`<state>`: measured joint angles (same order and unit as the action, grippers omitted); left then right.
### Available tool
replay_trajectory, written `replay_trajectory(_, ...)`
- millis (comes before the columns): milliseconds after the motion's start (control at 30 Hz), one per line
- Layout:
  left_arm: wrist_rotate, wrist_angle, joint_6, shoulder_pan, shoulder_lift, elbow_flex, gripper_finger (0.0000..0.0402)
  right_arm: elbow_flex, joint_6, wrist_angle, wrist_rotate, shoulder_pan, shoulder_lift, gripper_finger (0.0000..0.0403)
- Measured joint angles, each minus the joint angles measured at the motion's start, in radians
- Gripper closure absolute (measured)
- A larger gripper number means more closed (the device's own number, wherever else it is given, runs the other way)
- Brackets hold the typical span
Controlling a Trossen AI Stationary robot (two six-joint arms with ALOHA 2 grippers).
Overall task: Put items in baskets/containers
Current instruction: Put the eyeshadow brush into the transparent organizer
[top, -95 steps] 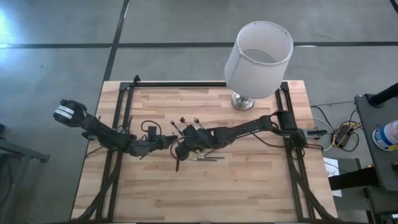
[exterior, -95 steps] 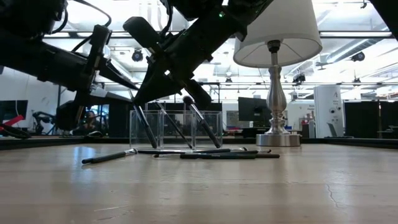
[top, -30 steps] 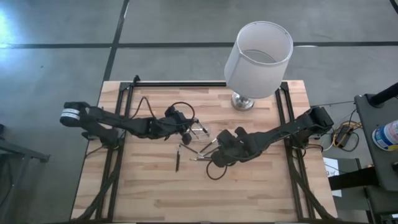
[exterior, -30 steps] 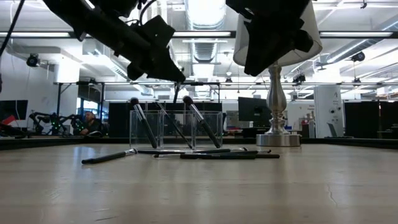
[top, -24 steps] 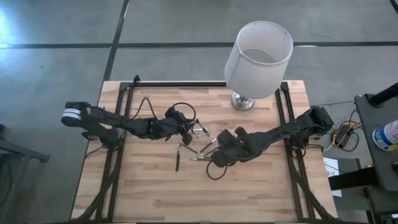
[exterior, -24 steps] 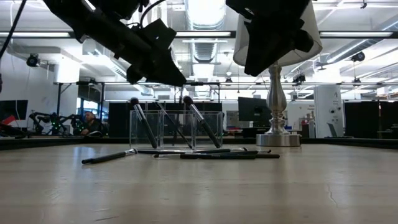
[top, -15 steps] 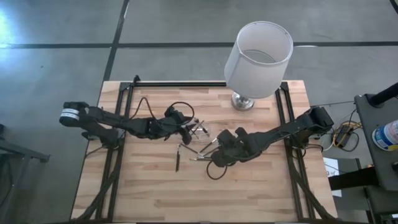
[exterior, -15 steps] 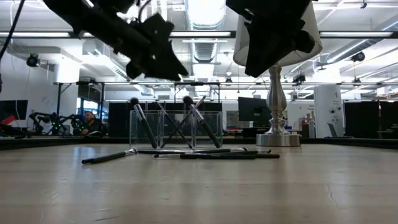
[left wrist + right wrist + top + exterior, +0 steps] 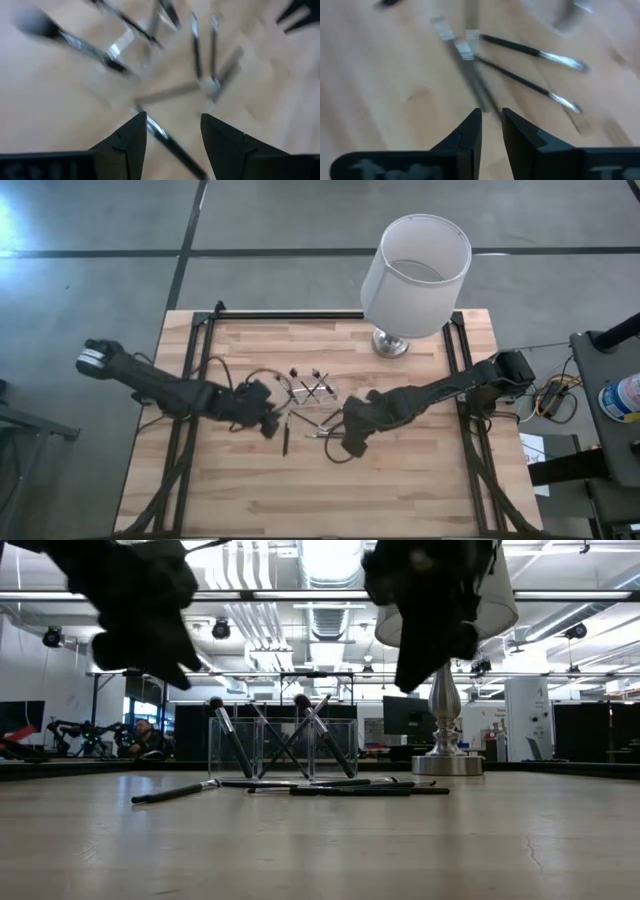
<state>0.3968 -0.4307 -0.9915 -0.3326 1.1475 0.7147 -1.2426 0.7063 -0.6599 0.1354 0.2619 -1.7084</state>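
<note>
1. Wooden worktop (image 9: 400, 480) carries a lamp (image 9: 412, 265) near its far right corner.
2. Left hand (image 9: 272, 423) hovers near the middle, fingers (image 9: 131, 137) spread, empty, over one loose brush (image 9: 284, 438).
3. Right hand (image 9: 345, 442) hovers beside it, fingers (image 9: 470, 131) narrowly parted, gripping nothing, over lying brushes (image 9: 520, 50).
4. Clear tray (image 9: 283, 747) behind both hands holds crossed brushes (image 9: 318, 730).

Both wrist views blur the loose sticks (image 9: 165, 92).
</note>
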Motion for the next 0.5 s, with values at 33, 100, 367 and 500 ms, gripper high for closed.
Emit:
replay_trajectory(33,-0.005,0.002,-0.011,-0.028,0.004,0.000,0.0223,0.005,-0.087,0.013,-0.010,0.001,0.000,0.0335)
replay_trajectory(100,-0.011,0.007,-0.031,-0.078,0.015,0.000,0.0223,0.018,-0.251,0.013,-0.017,0.003,0.000,0.0335)
replay_trajectory(367,0.059,0.012,-0.177,-0.176,0.050,0.000,0.0223,0.127,-0.624,0.051,-0.030,-0.071,-0.010,0.0335)
replay_trajectory(500,0.097,0.022,-0.206,-0.186,0.048,0.000,0.0223,0.148,-0.868,0.058,-0.047,-0.107,-0.049,0.0335)
